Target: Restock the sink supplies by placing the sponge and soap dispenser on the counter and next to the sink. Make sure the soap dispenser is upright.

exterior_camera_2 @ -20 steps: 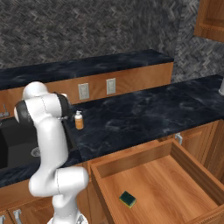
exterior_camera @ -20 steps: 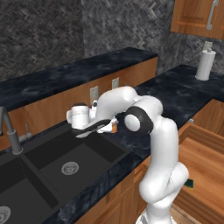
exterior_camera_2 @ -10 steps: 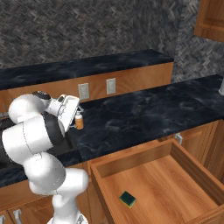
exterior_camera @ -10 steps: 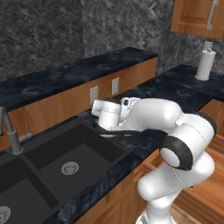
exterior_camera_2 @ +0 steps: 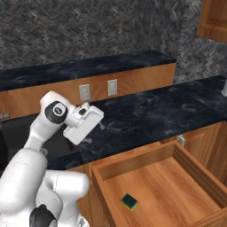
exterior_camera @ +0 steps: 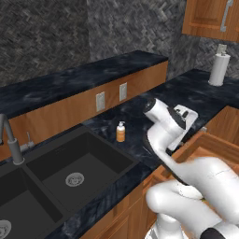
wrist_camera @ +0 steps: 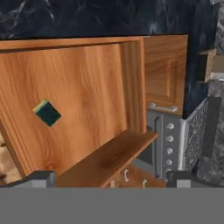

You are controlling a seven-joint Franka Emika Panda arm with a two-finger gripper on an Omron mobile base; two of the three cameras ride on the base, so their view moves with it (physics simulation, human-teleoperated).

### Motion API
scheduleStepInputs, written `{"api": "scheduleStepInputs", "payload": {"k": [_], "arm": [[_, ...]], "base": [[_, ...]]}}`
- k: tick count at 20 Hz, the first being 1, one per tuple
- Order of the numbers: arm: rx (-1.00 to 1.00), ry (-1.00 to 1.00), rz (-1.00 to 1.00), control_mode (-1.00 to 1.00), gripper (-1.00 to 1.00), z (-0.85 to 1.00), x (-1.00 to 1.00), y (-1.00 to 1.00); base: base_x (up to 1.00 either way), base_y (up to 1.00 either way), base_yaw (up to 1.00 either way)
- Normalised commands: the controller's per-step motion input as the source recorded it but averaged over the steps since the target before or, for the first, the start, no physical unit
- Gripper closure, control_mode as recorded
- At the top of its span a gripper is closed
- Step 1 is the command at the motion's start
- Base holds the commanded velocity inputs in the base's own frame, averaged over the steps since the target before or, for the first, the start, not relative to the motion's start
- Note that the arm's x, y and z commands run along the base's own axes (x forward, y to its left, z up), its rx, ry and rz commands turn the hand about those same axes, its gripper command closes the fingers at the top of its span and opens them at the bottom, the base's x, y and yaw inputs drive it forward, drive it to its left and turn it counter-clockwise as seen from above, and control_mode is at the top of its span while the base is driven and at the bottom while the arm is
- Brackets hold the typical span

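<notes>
The black marble counter (exterior_camera: 140, 116) carries the soap dispenser (exterior_camera: 121, 132), upright just beside the sink (exterior_camera: 70, 172). The sponge (exterior_camera_2: 129, 202) lies green side up on the floor of the open wooden drawer (exterior_camera_2: 195, 177). My gripper (wrist_camera: 109, 177) hangs over that drawer, jaws spread wide and holding nothing.

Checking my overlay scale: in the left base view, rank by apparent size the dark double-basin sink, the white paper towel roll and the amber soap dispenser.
1. Dark double-basin sink, by far the largest.
2. White paper towel roll.
3. Amber soap dispenser, much smaller, though the roll stands farther from the camera.
</notes>
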Motion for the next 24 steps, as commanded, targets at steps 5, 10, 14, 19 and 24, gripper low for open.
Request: {"api": "scheduleStepInputs", "payload": {"k": [5,10,14,19,24], "arm": [[0.41,-0.02,0.04,-1.00,-1.00,0.01,-0.59,-1.00],[0.35,0.05,0.15,-1.00,-1.00,-0.35,-0.11,-0.77],[0.10,0.13,0.18,-1.00,-1.00,-0.54,0.00,-0.15],[0.04,0.09,0.19,-1.00,-1.00,-0.64,0.00,-0.13],[0.05,0.16,0.11,-1.00,-1.00,-0.69,0.05,0.00]], "base": [[0.00,0.00,0.00],[0.00,0.00,0.00],[0.00,0.00,0.00],[0.00,0.00,0.00],[0.00,0.00,0.00]]}}
